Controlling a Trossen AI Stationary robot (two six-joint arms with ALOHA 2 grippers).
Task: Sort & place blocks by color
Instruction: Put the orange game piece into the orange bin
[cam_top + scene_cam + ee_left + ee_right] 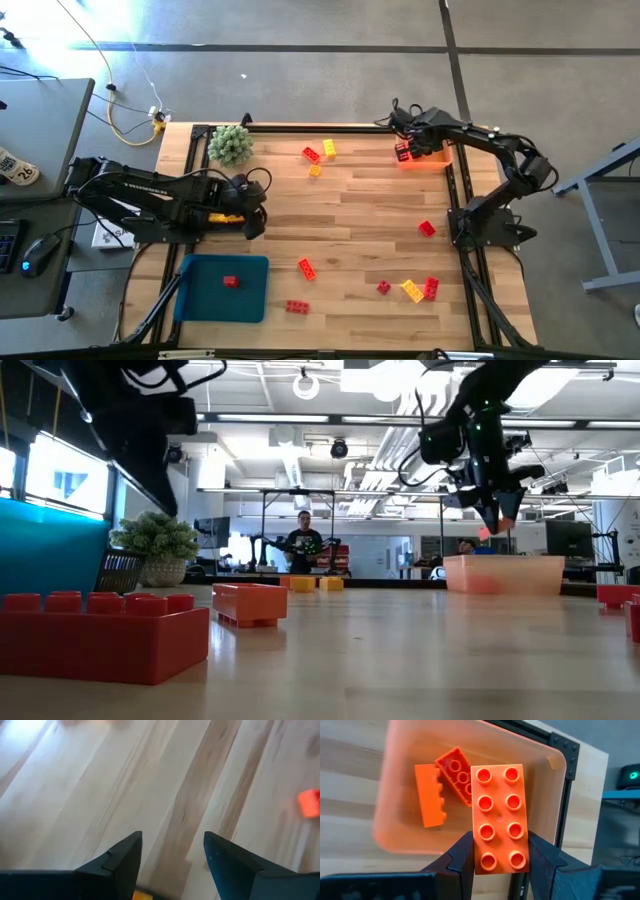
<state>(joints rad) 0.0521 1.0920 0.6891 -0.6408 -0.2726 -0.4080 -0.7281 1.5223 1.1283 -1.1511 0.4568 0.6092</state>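
— Where is the right end effector [500, 851], and what has it got?

— It hangs above the orange tray [432, 160] at the far right corner of the surface [360, 210], its fingers clamped on the long sides of an orange eight-stud block [499, 818]. Below and to one side of that block, two more orange blocks [442, 784] lie inside the tray, touching each other.

— And the left one?

— The left end effector [254, 208] is near the left edge, beyond the blue tray [222, 288], with its fingers apart and bare wood between them. A yellow piece [225, 216] shows just beside it; I cannot tell whether they touch.

— The other blocks?

— One red block [231, 281] sits in the blue tray. A red, a yellow and an orange one [319, 154] cluster by the far edge, near the green plant ball [230, 145]. Loose red ones [427, 228] lie toward the right edge, and a red-and-yellow group [412, 290] sits near the near right corner.

— Room to move?

— The middle of the surface is bare wood; a black frame [470, 260] borders the right edge.
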